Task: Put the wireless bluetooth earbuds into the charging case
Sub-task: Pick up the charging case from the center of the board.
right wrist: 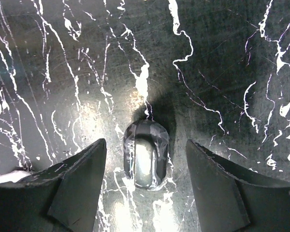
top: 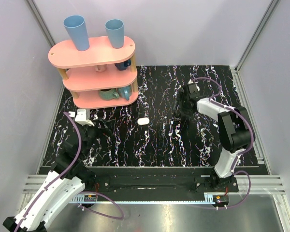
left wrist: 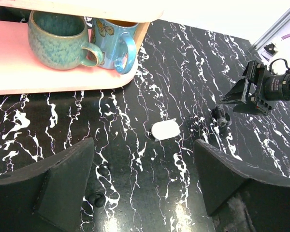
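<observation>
A small glossy white oval lies on the black marbled table [left wrist: 193, 63]; it is also in the top view [top: 144, 120]. My left gripper [left wrist: 144, 141] is open, short of the white oval, with two tiny dark rounded earbuds on the table between its fingers. They lie by its left finger. My right gripper [right wrist: 145, 141] is open and straddles the charging case, a glossy dark rounded piece [right wrist: 146, 157], with a gap on each side. No white earbuds show plainly. A white bit [right wrist: 9, 176] peeks from behind a finger.
A pink three-tier shelf [top: 94, 55] stands at the back left, with two blue cups [top: 76, 31] on top and mugs [left wrist: 63, 41] on its lower tiers. The right arm's wrist camera [left wrist: 275, 87] hangs right of the white oval. Grey walls and rails enclose the table.
</observation>
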Robot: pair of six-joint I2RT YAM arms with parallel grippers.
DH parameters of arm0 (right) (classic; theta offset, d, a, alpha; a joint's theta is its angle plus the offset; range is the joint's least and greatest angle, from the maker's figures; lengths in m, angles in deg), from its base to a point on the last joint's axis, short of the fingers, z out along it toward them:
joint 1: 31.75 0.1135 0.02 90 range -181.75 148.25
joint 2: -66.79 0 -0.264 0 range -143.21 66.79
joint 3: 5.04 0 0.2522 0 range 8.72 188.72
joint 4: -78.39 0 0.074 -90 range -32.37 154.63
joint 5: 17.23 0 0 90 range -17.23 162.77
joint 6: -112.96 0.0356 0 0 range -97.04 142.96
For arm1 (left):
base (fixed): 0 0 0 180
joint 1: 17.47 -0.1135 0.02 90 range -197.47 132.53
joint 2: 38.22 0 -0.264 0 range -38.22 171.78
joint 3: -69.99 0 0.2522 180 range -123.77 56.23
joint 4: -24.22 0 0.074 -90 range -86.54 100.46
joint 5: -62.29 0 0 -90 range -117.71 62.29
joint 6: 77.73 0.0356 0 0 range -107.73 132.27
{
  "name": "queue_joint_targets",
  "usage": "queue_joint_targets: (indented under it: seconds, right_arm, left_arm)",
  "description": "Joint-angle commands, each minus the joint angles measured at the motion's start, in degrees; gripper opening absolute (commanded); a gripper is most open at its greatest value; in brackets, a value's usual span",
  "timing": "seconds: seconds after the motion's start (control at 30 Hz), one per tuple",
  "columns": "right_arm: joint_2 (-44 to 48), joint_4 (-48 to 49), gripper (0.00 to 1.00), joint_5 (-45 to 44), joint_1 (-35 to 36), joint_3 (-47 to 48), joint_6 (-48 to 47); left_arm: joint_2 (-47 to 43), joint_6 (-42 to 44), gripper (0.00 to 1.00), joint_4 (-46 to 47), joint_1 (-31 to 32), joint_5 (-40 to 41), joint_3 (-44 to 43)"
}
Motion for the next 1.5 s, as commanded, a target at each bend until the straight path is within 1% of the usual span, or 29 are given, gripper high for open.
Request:
queue_joint_targets:
  seconds: [0.0, 0.13, 0.43, 0.53, 0.73, 0.97, 1.07, 1.2, 1.27, 1.3, 1.47]
  right_arm:
    - [-1.59, -1.54, 0.74, -1.60, -0.29, 3.08, 0.20]
    - [-2.12, -1.98, 0.70, -4.15, -0.29, 3.35, 0.11]
    - [-4.67, -3.56, 0.69, -4.33, 0.32, 6.33, -0.77]
    - [-5.11, -4.09, 0.67, -6.17, 1.03, 6.51, -0.77]
    - [-5.99, -5.14, 0.67, -12.49, 4.19, 6.77, -0.77]
    - [-7.66, -5.75, 0.67, -14.52, 5.51, 7.74, -0.77]
    - [-7.57, -5.93, 0.67, -14.88, 5.77, 7.74, -2.09]
    - [-8.01, -6.20, 0.70, -14.88, 6.91, 8.88, -7.78]
    - [-8.97, -7.68, 0.70, -16.80, 7.79, 10.11, -9.46]
    - [-9.24, -7.95, 0.70, -16.90, 7.88, 10.55, -11.74]
    - [-10.91, -10.50, 0.67, -18.04, 7.97, 12.49, -14.48]
  left_arm:
    - [-0.49, 1.12, 0.89, 0.20, -0.25, 1.82, 0.81]
    - [0.39, 1.12, 0.89, 0.55, -0.25, 1.38, 0.89]
    - [1.88, 0.86, 0.89, 0.64, -0.25, 0.85, 0.81]
    - [1.80, 0.59, 0.89, 0.64, -0.16, 1.11, 1.07]
    - [1.71, 0.59, 0.90, 0.37, -0.25, 1.64, 1.24]
    - [1.36, 0.68, 0.90, 0.20, -0.25, 1.99, 1.25]
    - [1.09, 0.50, 0.90, 0.20, -0.25, 2.08, 1.60]
    - [1.18, 0.42, 0.91, 0.46, -0.25, 2.08, 1.86]
    - [1.27, 0.42, 0.91, 0.46, -0.25, 2.08, 1.86]
    - [1.36, 0.42, 0.91, 0.46, -0.25, 2.08, 1.86]
    - [1.71, 0.42, 0.91, 0.64, -0.25, 1.82, 1.86]
